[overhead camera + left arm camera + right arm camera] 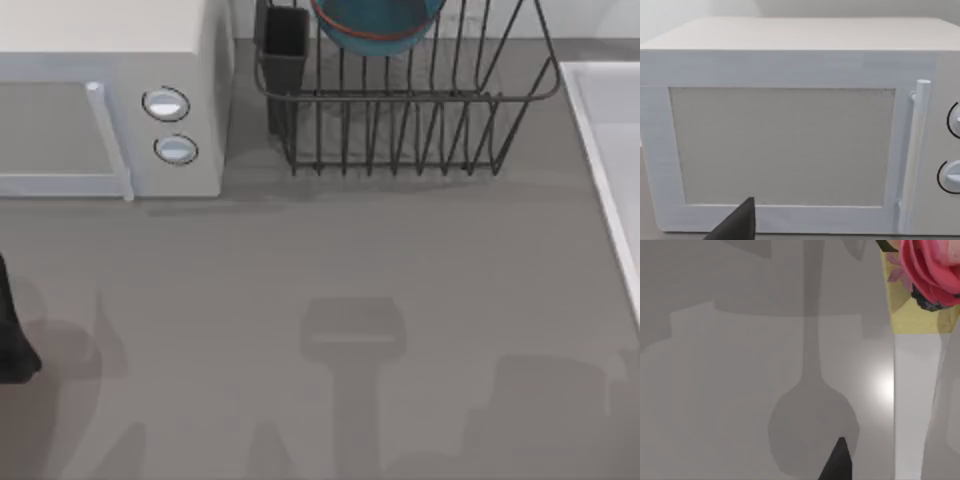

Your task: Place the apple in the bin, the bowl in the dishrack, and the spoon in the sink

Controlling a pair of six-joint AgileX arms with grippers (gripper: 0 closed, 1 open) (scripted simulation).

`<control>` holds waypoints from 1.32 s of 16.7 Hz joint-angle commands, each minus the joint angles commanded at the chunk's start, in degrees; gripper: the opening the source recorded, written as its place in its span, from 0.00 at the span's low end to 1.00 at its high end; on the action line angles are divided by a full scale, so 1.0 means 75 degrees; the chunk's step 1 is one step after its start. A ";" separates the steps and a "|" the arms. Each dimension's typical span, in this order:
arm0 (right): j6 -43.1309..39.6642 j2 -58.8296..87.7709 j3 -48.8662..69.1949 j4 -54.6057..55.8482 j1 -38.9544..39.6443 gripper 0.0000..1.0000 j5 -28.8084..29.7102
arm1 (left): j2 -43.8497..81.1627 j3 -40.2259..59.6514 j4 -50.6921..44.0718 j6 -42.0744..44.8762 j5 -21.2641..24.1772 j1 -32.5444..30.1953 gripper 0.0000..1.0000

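The bowl (378, 25) is seen in the dishrack (405, 100) at twelve o'clock. The left arm (12, 335) is parked at nine o'clock, faced toward the microwave (790, 125); jaw state cannot be told.

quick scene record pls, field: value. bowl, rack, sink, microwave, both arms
bowl: blue bowl sits inside the dishrack, at the top view's back edge
dishrack: dark wire rack, utensil cup at its left corner
sink: pale rim at the table's right edge
microwave: white microwave at back left, door shut, two knobs
left arm: dark part at the top view's left edge; a dark fingertip faces the microwave door
right arm: a dark fingertip above a spoon-shaped shadow
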 joint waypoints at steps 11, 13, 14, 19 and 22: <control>0.0016 0.0230 0.0809 -0.0685 0.0037 0.00 0.0004 | 0.0000 0.0000 0.0000 0.0000 0.0000 0.0000 1.00; 0.0013 0.0865 0.1537 -0.0956 0.0089 0.00 0.0004 | 0.0000 0.0000 0.0000 0.0000 0.0000 0.0000 1.00; 0.0016 0.1267 0.2021 -0.1127 0.0125 0.00 0.0005 | 0.0000 0.0000 0.0000 0.0000 0.0000 0.0000 1.00; 0.0151 0.3798 0.5540 -0.2205 0.0373 0.00 0.0016 | 0.0000 0.0000 0.0000 0.0000 0.0000 0.0000 1.00; 0.0342 0.5479 0.8069 -0.2913 0.0550 0.00 0.0024 | 0.0000 0.0000 0.0000 0.0000 0.0000 0.0000 1.00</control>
